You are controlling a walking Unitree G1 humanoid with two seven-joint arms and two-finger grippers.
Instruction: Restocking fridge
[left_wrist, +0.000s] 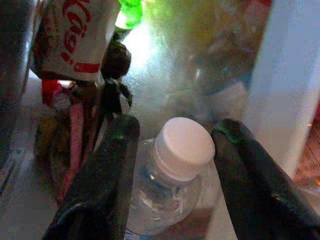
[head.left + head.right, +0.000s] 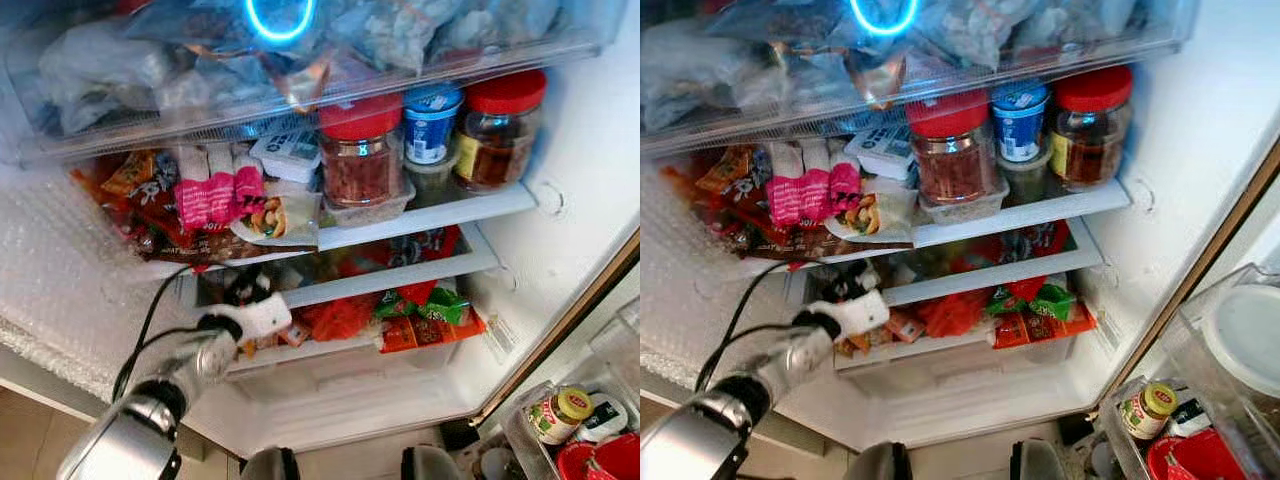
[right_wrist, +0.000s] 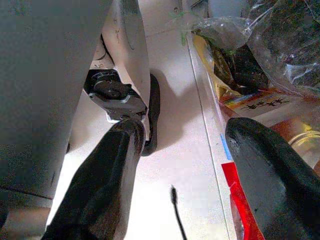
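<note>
Nearest the camera, the silver left arm (image 2: 150,400) reached up from the lower left into the open fridge, a black cable looping beside its wrist. Its white-cased wrist ended at the left gripper (image 1: 172,165), whose two matte black fingers (image 1: 107,170) stood apart on either side of a clear plastic water bottle (image 1: 170,185). The bottle had a smooth white screw cap (image 1: 184,147) and a glossy, see-through shoulder. One finger lay just beside the cap on each flank; whether either pad actually pressed the bottle could not be told. The bottle sat in the fridge's lower compartment, at the left end of the white shelf (image 2: 400,275) where the gripper had entered. Beyond it stood a white and red pack (image 1: 80,35) and crinkled wrappers.

The right gripper (image 3: 185,175) hung low with its black fingers spread wide around nothing, above pale floor.

Farther in, the lower drawer held crumpled red and green snack packets (image 2: 425,315). On the shelf above stood two glass jars with red lids (image 2: 360,150) and a blue-topped tub (image 2: 432,122), with pink and orange packets (image 2: 210,195) to the left. Topmost, a clear drawer (image 2: 300,60) was stuffed with frosty plastic bags.
</note>
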